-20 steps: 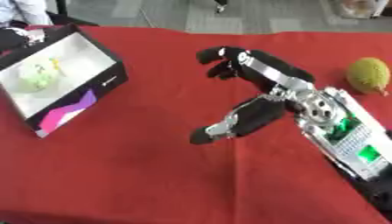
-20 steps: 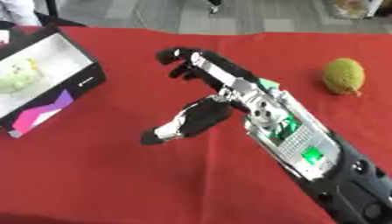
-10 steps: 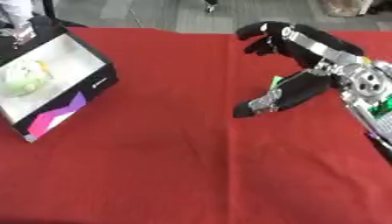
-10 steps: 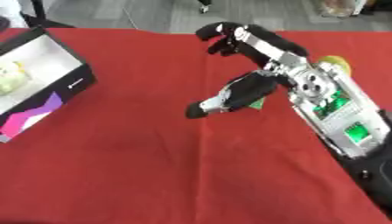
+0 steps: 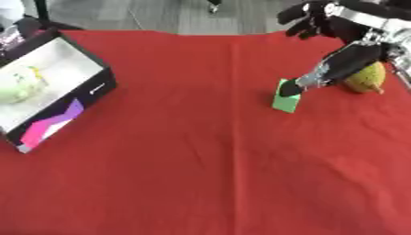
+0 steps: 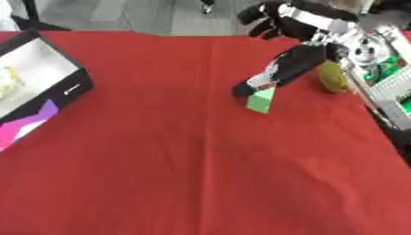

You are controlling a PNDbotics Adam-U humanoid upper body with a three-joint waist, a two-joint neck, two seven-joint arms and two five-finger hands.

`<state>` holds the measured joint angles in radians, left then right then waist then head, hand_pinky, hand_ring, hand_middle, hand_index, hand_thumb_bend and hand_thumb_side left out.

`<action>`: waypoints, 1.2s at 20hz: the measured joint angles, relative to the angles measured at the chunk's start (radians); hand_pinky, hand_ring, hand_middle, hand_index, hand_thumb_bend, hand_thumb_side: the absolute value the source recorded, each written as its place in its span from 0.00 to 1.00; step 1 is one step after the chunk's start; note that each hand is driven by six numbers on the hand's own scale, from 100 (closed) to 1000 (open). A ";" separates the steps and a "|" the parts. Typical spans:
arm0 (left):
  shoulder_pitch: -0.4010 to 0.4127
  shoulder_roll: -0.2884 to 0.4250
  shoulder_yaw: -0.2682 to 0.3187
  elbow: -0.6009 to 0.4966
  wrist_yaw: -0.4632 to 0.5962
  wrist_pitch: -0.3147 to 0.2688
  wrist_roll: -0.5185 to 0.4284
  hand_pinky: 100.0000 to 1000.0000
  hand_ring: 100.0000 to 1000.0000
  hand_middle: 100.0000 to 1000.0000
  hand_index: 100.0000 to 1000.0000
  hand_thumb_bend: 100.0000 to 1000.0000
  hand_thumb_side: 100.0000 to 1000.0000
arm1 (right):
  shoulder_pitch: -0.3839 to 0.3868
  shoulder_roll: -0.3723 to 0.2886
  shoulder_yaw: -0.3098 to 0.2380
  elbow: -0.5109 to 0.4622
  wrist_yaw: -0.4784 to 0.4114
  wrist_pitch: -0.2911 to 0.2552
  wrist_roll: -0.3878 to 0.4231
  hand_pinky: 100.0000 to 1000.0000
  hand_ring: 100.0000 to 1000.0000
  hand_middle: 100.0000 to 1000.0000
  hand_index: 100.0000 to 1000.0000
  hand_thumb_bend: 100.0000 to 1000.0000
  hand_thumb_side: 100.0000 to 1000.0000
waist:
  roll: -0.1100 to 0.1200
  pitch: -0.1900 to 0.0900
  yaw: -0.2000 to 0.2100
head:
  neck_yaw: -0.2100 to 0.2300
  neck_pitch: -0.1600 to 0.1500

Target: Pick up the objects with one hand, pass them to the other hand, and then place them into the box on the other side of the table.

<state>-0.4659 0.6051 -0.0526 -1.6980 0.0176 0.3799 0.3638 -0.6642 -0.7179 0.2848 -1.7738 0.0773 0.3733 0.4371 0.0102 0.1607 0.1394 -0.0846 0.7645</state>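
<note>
The right hand (image 6: 301, 43) comes in from the upper right over the red table (image 5: 208, 174), its fingers (image 6: 269, 20) spread apart and lightly bent, its thumb (image 6: 265, 78) stretched down and away from them; it holds nothing. Just below the thumb's tip stands a small green block (image 5: 284, 96), upright on the cloth; whether the tip touches the block's top cannot be told. Right beside the hand, on its outer side, lies a rough yellow-green fruit (image 5: 365, 79), partly hidden behind the thumb and wrist. Well apart from the hand, across the table at the far left edge, sits the black box (image 5: 95, 87), white inside, tilted toward the camera, with a pale green round thing (image 5: 16, 85) in it. A bit of the left hand shows at the upper left edge of the left eye's view.
</note>
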 measured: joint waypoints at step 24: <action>-0.011 -0.014 -0.001 -0.009 -0.008 -0.004 -0.034 0.67 0.59 0.68 0.75 0.86 0.45 | -0.163 0.091 0.037 0.555 0.350 -0.189 0.208 0.90 0.87 0.87 0.88 0.62 0.15 | 0.000 0.027 0.032 | -0.058 0.000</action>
<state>-0.4765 0.5910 -0.0534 -1.7069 0.0097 0.3754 0.3303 -0.8274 -0.6273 0.3220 -1.2190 0.4270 0.1839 0.6452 0.0106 0.1879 0.1714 -0.1430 0.7647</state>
